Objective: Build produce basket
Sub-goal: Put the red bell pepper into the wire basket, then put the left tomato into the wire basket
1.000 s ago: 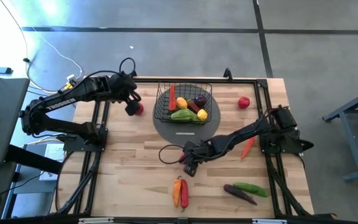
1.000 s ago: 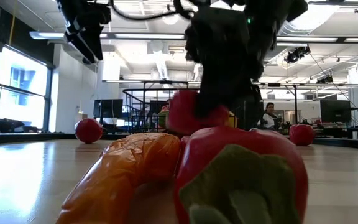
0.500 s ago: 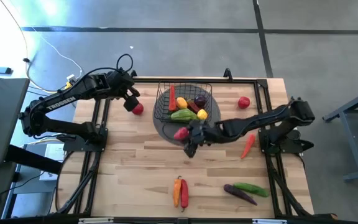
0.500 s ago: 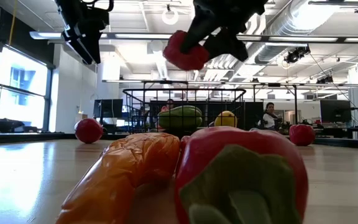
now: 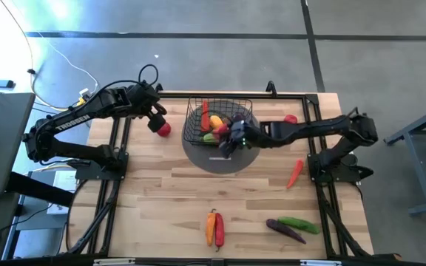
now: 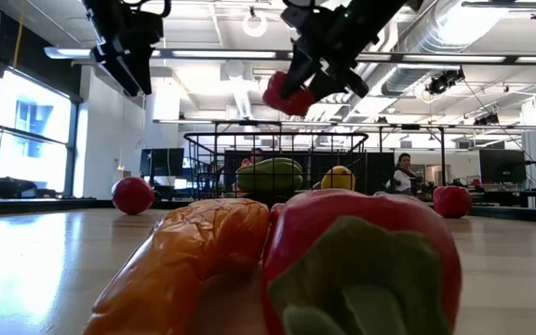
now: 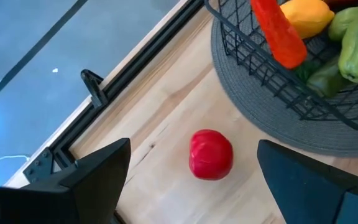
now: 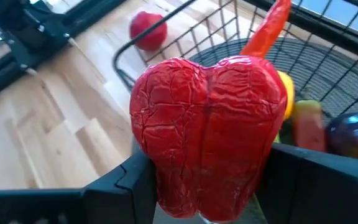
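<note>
The black wire basket (image 5: 219, 122) stands on a round grey mat (image 5: 220, 157) at the far middle of the table. It holds a green pepper, a yellow lemon, a red chili and a purple eggplant. My right gripper (image 5: 229, 137) hangs over the basket's near rim, shut on a red bell pepper (image 8: 207, 124); the low view shows that pepper (image 6: 285, 93) above the basket (image 6: 277, 163). My left gripper (image 5: 156, 120) hangs open above a red tomato (image 7: 211, 154), which rests on the table left of the basket, and touches nothing. My right gripper pinches the red bell pepper by its two opposite sides (image 8: 151, 168) between its two fingers (image 8: 120, 183). The fingers slant down from the table's right side. The pepper is lifted clear, above the basket's near rim.
Another red tomato (image 5: 291, 120) lies right of the basket, with a red chili (image 5: 294, 174) nearer. An orange and a red pepper (image 5: 214, 227) lie near the front edge; a green cucumber and a purple eggplant (image 5: 279, 226) lie at the front right.
My right gripper has lifted the red bell pepper off the table's middle. It has carried it up and toward the far edge, until it is over the basket's near rim. The gripper has also tipped less steeply downward.
</note>
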Action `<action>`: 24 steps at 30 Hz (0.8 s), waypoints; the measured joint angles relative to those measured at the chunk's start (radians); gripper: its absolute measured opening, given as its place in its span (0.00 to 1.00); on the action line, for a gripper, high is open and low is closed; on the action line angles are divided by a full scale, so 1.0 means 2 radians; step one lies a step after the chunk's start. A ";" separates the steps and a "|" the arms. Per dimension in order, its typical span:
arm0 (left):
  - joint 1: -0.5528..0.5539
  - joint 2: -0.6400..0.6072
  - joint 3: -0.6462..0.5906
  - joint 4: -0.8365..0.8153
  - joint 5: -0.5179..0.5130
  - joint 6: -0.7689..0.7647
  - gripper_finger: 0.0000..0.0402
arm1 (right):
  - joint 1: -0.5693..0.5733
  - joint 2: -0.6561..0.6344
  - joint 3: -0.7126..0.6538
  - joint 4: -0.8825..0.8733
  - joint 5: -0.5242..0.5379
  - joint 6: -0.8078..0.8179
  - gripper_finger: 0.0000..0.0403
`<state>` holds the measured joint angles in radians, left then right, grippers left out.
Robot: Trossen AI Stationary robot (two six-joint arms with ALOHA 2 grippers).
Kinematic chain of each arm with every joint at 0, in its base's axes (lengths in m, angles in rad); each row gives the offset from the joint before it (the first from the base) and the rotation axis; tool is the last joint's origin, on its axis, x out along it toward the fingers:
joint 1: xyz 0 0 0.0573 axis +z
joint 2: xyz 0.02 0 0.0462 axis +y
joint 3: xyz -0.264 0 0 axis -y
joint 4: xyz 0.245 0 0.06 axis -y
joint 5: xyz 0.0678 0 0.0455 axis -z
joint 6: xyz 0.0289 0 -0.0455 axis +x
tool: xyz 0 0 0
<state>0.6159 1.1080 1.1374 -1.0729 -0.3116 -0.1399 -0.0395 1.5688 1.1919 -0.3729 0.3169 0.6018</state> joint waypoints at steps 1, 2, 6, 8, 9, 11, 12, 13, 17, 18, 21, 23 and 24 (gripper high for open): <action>0.000 0.000 0.000 0.000 -0.003 -0.005 0.85 | -0.007 0.000 0.000 -0.002 -0.005 -0.007 0.46; 0.000 0.000 0.000 0.000 -0.006 -0.010 0.85 | -0.014 0.000 0.000 -0.003 -0.012 -0.013 0.46; 0.012 0.000 0.000 -0.001 -0.009 -0.034 0.85 | -0.040 0.000 0.000 -0.003 -0.055 -0.043 0.49; 0.021 0.000 0.000 -0.001 -0.008 -0.048 0.85 | -0.051 0.000 0.000 -0.007 -0.070 -0.059 0.52; 0.026 0.000 0.000 -0.001 -0.008 -0.055 0.85 | -0.057 0.000 0.000 -0.009 -0.075 -0.065 0.54; 0.038 0.000 0.000 -0.002 -0.006 -0.072 0.85 | -0.068 0.000 0.000 -0.019 -0.076 -0.056 0.58; 0.044 0.001 0.000 -0.003 -0.003 -0.082 0.85 | -0.073 0.000 0.000 -0.025 -0.077 -0.054 0.59; 0.051 0.003 0.000 -0.004 0.001 -0.090 0.86 | -0.078 0.000 0.000 -0.029 -0.077 -0.053 0.60; 0.077 0.016 0.000 -0.015 0.036 -0.109 0.89 | -0.091 0.000 0.000 -0.041 -0.084 -0.078 0.62; 0.081 0.021 0.000 -0.018 0.043 -0.111 0.90 | -0.093 0.000 0.000 -0.046 -0.086 -0.086 0.62; 0.090 0.037 0.000 -0.018 0.055 -0.113 0.93 | -0.099 0.000 0.000 -0.058 -0.086 -0.105 0.63; 0.092 0.045 0.000 -0.016 0.059 -0.123 0.94 | -0.104 0.000 0.000 -0.061 -0.084 -0.112 0.63; 0.092 0.050 0.000 -0.015 0.061 -0.129 0.95 | -0.106 0.000 0.000 -0.061 -0.084 -0.116 0.63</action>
<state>0.7998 1.2082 1.1374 -1.1023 -0.1903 -0.3975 -0.2517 1.5688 1.1919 -0.4950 0.1485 0.3702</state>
